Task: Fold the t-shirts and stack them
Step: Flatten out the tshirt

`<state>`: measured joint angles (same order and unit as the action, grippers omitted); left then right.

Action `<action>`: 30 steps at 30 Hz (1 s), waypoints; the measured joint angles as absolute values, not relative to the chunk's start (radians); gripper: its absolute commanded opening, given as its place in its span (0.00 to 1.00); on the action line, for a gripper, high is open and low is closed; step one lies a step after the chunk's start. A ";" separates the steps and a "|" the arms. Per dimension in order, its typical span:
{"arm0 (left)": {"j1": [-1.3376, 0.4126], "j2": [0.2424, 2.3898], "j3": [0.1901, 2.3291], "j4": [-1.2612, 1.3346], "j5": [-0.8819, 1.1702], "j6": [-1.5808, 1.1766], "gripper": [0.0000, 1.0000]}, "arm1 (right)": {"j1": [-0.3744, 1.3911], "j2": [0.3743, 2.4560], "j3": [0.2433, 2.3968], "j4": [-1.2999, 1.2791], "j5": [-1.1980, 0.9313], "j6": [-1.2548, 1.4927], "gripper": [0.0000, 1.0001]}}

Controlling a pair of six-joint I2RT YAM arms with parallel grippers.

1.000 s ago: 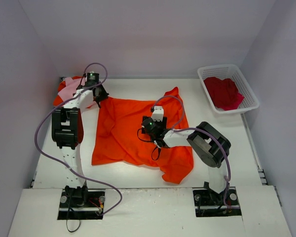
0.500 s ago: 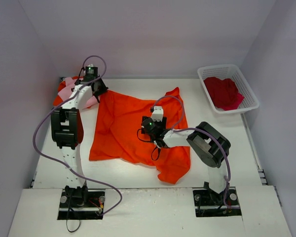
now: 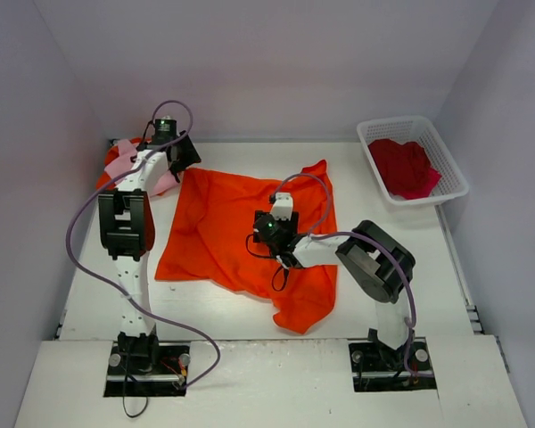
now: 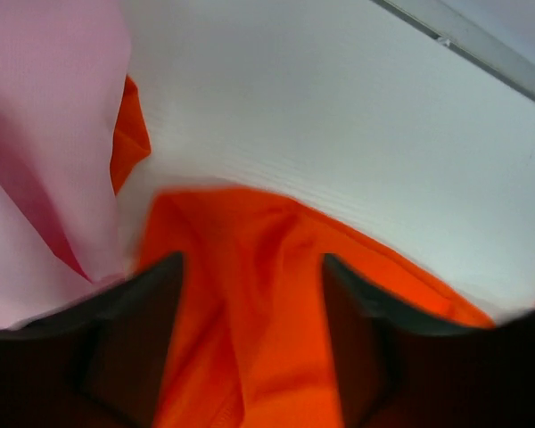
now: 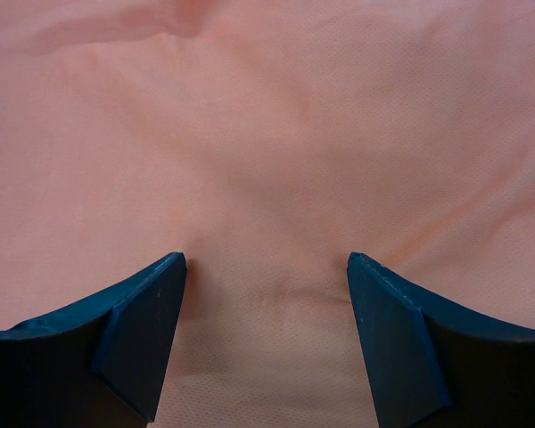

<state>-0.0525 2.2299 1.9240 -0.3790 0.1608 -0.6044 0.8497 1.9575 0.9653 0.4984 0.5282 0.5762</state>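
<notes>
Bright orange t-shirt (image 3: pixel 223 232) spread open, wrinkled, mid desk (image 3: pixel 401 259), near-right corner bunched. Pale pink t-shirt (image 3: pixel 125 162) at far-left corner, just beside orange one's far-left edge. Deep crimson t-shirt (image 3: pixel 405 167) crumpled inside white basket (image 3: pixel 455 183), far right.

white table (image 3: pixel 232 308) enclosed by plain pale walls (image 3: pixel 267 62).

White plastic lattice basket (image 3: pixel 447 160) at far-R corner of white table (image 3: pixel 223 308), plain grey walls (image 3: pixel 276 71) L/back/R

My overhead camera looks down from the near edge across the whole tabletop (image 3: pixel 232 314), while both wrist cameras stare close at the same orange t-shirt (image 3: pixel 218 227).
</notes>
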 measured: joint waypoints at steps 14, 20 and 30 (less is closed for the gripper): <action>-0.052 2.151 1.796 -0.344 0.201 -0.636 0.80 | 0.859 1.957 0.964 0.503 0.528 0.582 0.70; -0.099 1.973 1.749 -0.303 0.214 -0.679 0.80 | 0.875 1.939 0.965 0.488 0.509 0.604 0.90; -0.341 1.801 1.508 -0.191 0.208 -0.771 0.80 | 0.892 1.820 0.931 0.240 0.460 0.656 0.97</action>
